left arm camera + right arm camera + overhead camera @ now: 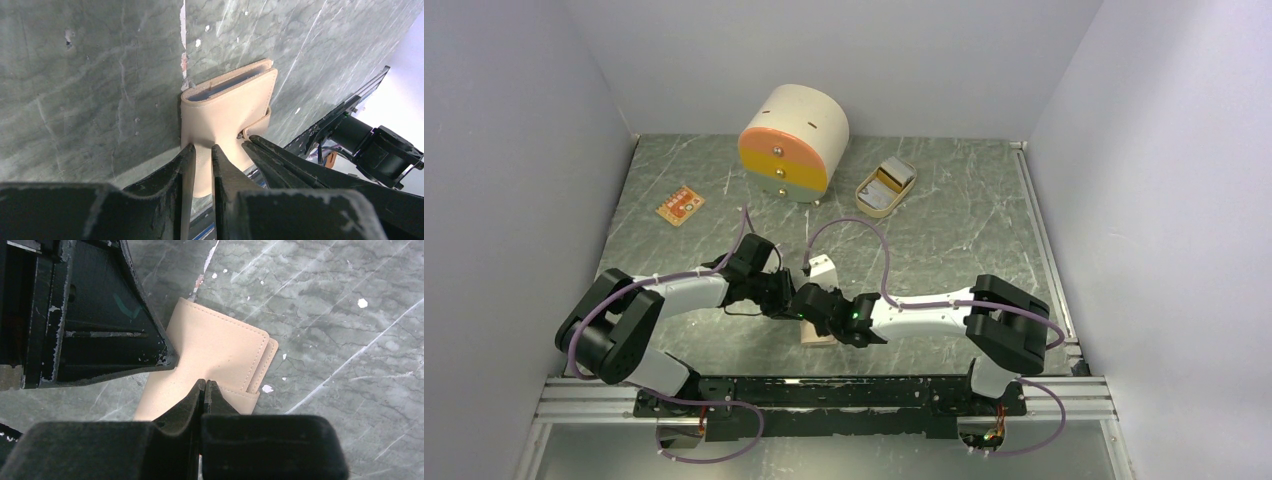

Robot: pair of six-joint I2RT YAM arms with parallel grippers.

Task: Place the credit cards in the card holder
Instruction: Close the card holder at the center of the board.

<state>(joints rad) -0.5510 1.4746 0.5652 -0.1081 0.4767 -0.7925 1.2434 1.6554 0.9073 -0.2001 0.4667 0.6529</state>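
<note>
The tan card holder [816,336] lies folded on the table's near middle. It also shows in the left wrist view [225,107] and the right wrist view [220,347]. A bluish card edge [227,86] shows between its covers. My left gripper [202,149] is nearly shut, with the holder's cover in the narrow gap between its fingers. My right gripper [205,383] is shut, its tips resting on the holder beside the snap tab [259,125]. An orange card [679,206] lies at the far left. More cards [890,177] sit in the oval tray.
A round cream drawer box [794,140] with an orange-yellow front stands at the back middle. The beige oval tray [869,199] is to its right. A small white piece [823,266] is part of the right gripper's camera mount. Walls enclose the table on three sides.
</note>
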